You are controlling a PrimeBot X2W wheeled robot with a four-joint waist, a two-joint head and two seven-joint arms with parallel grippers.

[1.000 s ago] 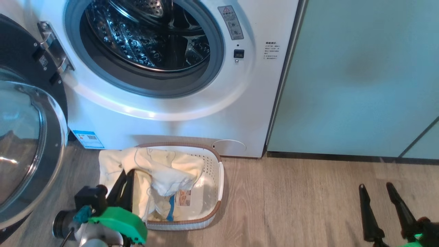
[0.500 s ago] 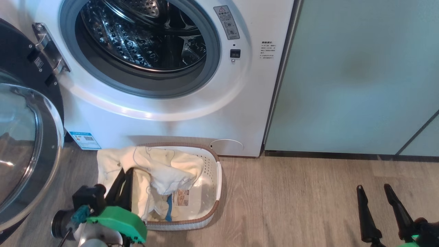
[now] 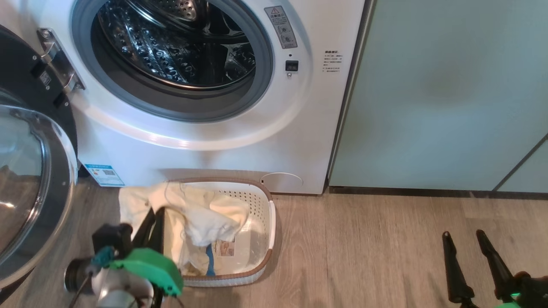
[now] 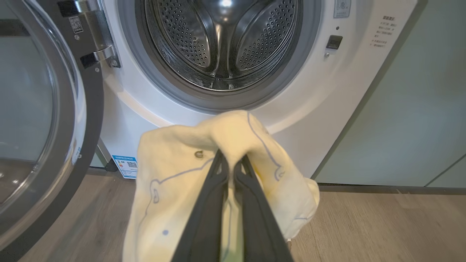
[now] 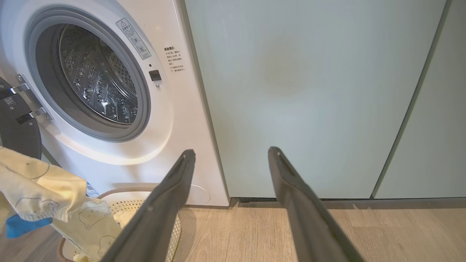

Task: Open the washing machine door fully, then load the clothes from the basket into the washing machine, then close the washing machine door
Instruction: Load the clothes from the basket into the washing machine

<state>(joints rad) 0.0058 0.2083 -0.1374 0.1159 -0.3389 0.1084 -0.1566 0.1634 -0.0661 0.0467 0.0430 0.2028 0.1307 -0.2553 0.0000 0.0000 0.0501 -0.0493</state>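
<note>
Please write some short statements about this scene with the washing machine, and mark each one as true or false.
1. The washing machine door stands open. True.
2. The left tool is open and empty. False: it is shut on a pale yellow garment.
3. The drum holds clothes. False: no clothes are seen inside it.
4. The right tool is open and holds nothing. True.
5. The basket stands on the floor in front of the washing machine. True.
</note>
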